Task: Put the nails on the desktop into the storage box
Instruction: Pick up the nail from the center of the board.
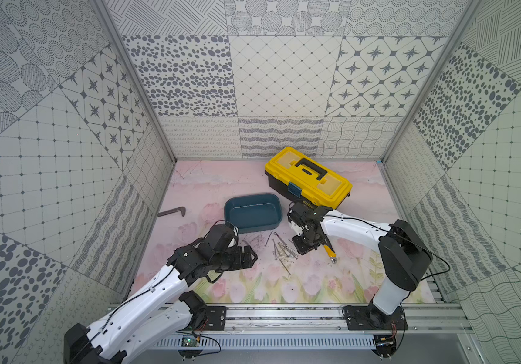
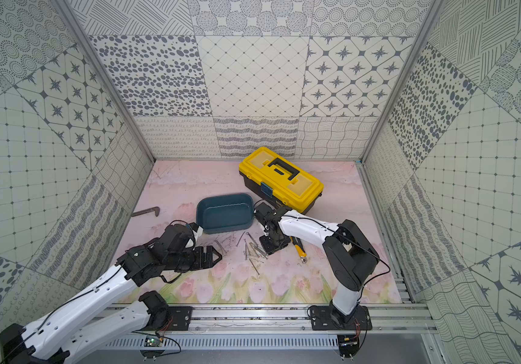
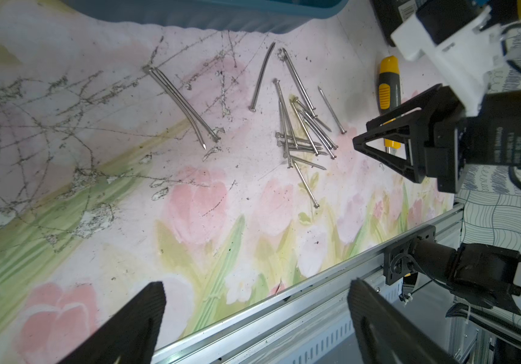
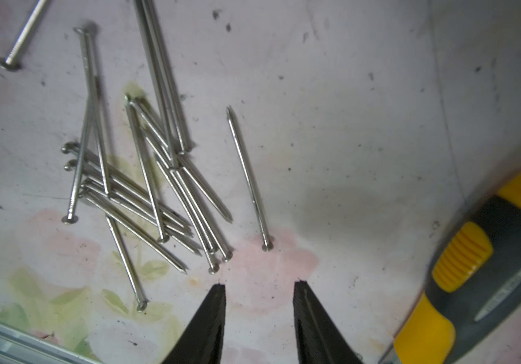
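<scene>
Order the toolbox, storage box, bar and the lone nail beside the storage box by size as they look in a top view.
Largest to smallest:
1. toolbox, though it stands farthest back
2. storage box
3. bar
4. nail, shorter and far thinner than the bar
No two look alike.

Seeing a yellow-lidded black toolbox (image 1: 308, 176) sitting closed near the back wall, handle lying flat, blue latch facing forward. Finding a yellow-and-grey utility knife (image 4: 489, 268) lying in front of it, partly hidden in both top views. Spotting a dark L-shaped bar (image 1: 172, 211) lying well apart, by the left wall. Noting patterned grey-white wall panels (image 1: 281, 78) enclosing everything.
</scene>
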Controlling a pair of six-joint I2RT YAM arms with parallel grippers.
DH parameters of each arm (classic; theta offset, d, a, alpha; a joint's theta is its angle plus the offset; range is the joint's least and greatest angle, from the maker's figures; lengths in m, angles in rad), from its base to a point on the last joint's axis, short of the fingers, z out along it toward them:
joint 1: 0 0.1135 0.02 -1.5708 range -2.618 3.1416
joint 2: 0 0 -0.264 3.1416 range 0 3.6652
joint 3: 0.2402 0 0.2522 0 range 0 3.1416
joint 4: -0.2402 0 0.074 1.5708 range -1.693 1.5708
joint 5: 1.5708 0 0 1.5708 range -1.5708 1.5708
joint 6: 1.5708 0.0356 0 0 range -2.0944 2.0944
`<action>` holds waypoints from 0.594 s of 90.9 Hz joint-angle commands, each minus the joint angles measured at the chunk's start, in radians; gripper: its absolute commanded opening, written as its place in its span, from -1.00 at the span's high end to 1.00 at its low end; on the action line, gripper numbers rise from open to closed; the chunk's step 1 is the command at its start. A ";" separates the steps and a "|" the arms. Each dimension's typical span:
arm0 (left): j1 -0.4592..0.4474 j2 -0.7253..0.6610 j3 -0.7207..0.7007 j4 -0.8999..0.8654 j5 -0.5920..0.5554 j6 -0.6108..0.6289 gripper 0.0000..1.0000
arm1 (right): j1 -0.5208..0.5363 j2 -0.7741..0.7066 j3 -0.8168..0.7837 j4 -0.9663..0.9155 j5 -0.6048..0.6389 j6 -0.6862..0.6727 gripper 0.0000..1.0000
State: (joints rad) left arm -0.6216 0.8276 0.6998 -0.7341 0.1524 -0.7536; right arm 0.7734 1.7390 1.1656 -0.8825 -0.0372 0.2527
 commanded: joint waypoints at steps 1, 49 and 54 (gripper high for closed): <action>-0.004 0.010 0.012 0.032 -0.013 0.037 -0.90 | 0.002 0.027 0.036 0.025 0.018 -0.040 0.21; -0.002 0.011 0.014 0.019 -0.029 0.031 -0.90 | 0.001 0.069 0.030 0.045 0.001 -0.049 0.30; -0.003 0.013 0.013 0.018 -0.029 0.029 -0.90 | 0.002 0.071 0.027 0.050 -0.004 -0.046 0.31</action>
State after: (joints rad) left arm -0.6220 0.8379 0.7033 -0.7235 0.1444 -0.7368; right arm 0.7738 1.7885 1.1934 -0.8623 -0.0360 0.2085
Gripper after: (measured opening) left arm 0.950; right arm 0.351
